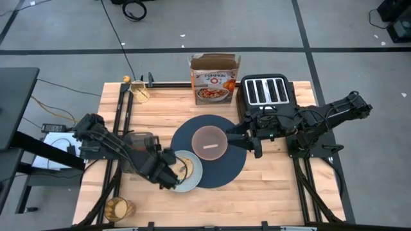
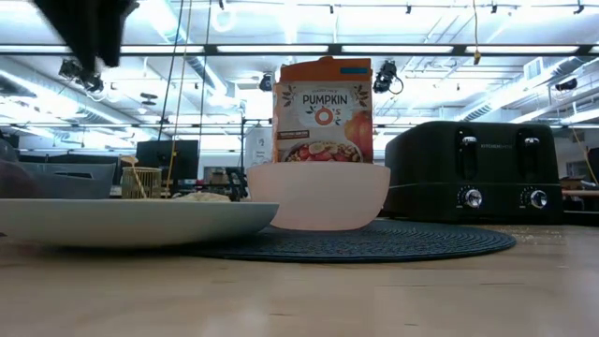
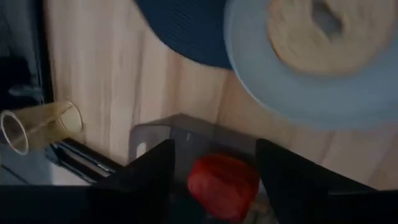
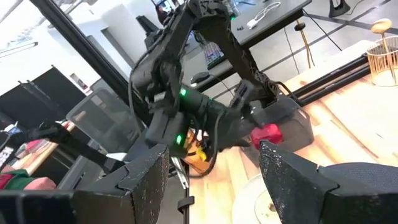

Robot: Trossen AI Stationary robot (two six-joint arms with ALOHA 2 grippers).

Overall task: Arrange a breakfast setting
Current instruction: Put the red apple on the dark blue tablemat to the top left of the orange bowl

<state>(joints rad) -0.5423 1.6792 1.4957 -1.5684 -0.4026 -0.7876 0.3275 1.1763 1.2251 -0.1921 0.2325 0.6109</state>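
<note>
The wooden tabletop (image 1: 270, 186) carries the round dark-blue placemat (image 1: 228, 168) at its middle, with the pinkish bowl (image 1: 210, 142) sitting on it. The pale-blue plate (image 1: 192, 176) with its bagel-like bread (image 3: 308, 34) overlaps the mat's left edge. Behind stand the cereal box (image 1: 214, 80) and the black toaster (image 1: 266, 90), which are not part of the setting.

The step in hand looks like reaching for the red apple (image 3: 222, 182). The left gripper (image 1: 168, 176) hovers at the plate's near-left rim, and its fingers (image 3: 152, 171) are open and empty, well above the apple in the grey bin. The right gripper (image 1: 247, 141) waits at the mat's right edge, fingers parted and empty. Next, the apple probably needs to be settled beside the plate, and then the amber glass (image 1: 119, 208), lying at the tabletop's front-left corner, fetched and stood upright.

Both wrist views show the apple clearly; from above the arm hides it. The low view shows the bowl and plate resting flat, and the left gripper at the top left.
</note>
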